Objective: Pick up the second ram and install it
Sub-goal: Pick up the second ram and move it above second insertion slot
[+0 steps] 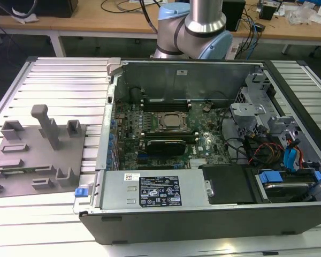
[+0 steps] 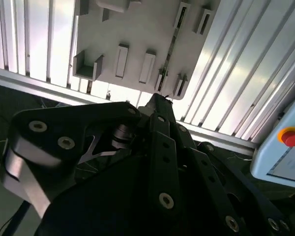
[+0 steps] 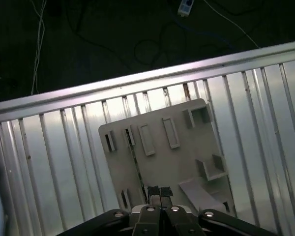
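In the exterior view, an open computer case (image 1: 166, 191) sits on the slatted counter (image 1: 59, 75) with its motherboard (image 1: 129, 131) exposed. The arm (image 1: 195, 29) rises at the case's twelve o'clock. At the case's nine o'clock lies a grey fixture plate (image 1: 40, 158). The second ram (image 1: 21, 171) shows there as a thin green edge standing in the plate's slots, well apart from the case.

In the second wrist view, the gripper (image 2: 159, 98) hangs over the fixture plate (image 2: 132, 29). Its fingers (image 2: 162, 123) are clenched together with nothing between them. The second ram (image 2: 171, 46) crosses the plate as a narrow strip on edge, and the fingertips line up with one end of it.

In the first wrist view, the gripper (image 3: 160, 191) hangs over the same plate (image 3: 182, 162) with its tips pressed together. The second ram (image 3: 136, 164) runs between two pairs of slotted holders, with its nearer end just beside the fingertips.
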Controlling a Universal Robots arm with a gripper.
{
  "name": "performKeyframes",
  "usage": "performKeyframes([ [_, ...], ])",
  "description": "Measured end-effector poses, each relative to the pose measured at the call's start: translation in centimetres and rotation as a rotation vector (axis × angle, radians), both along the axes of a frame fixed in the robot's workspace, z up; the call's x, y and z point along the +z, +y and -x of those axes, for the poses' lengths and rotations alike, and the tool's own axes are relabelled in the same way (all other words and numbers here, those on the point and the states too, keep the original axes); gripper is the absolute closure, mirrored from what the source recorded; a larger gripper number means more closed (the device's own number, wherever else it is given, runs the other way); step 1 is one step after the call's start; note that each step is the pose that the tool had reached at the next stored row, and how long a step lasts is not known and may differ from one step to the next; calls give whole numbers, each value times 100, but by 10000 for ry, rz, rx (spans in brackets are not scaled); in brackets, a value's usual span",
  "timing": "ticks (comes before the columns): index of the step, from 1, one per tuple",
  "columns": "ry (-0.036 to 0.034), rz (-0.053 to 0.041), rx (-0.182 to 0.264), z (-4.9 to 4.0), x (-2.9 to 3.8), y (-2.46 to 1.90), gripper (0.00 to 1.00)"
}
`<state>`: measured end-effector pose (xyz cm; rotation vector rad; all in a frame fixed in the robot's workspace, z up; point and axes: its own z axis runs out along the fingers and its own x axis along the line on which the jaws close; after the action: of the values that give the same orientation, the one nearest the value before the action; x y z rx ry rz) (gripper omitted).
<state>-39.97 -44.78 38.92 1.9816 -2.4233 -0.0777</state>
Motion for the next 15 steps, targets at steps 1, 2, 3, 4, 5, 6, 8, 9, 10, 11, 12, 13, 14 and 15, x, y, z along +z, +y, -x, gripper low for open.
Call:
performKeyframes([
  [1, -1, 1, 134, 0, 0, 0, 89],
  [2, 0, 0, 305, 0, 0, 0, 89],
  [3, 0, 1, 502, 0, 0, 0, 89],
  [4, 0, 1, 758, 0, 0, 0, 89],
  [5, -1, 1, 1048, 0, 0, 0, 89],
  [6, 0, 0, 1322, 0, 0, 0, 89],
  [8, 0, 0, 1644, 0, 0, 0, 89],
  [9, -1, 0, 1730, 0, 0, 0, 89],
  [10, 0, 1, 1959, 0, 0, 0, 89],
  [11, -1, 1, 2117, 0, 0, 0, 89],
  [12, -1, 0, 2375, 0, 0, 0, 89],
  [13, -1, 1, 2672, 0, 0, 0, 89],
  [14, 0, 0, 2814, 0, 0, 0, 89],
  [15, 0, 1, 2972, 0, 0, 0, 89],
])
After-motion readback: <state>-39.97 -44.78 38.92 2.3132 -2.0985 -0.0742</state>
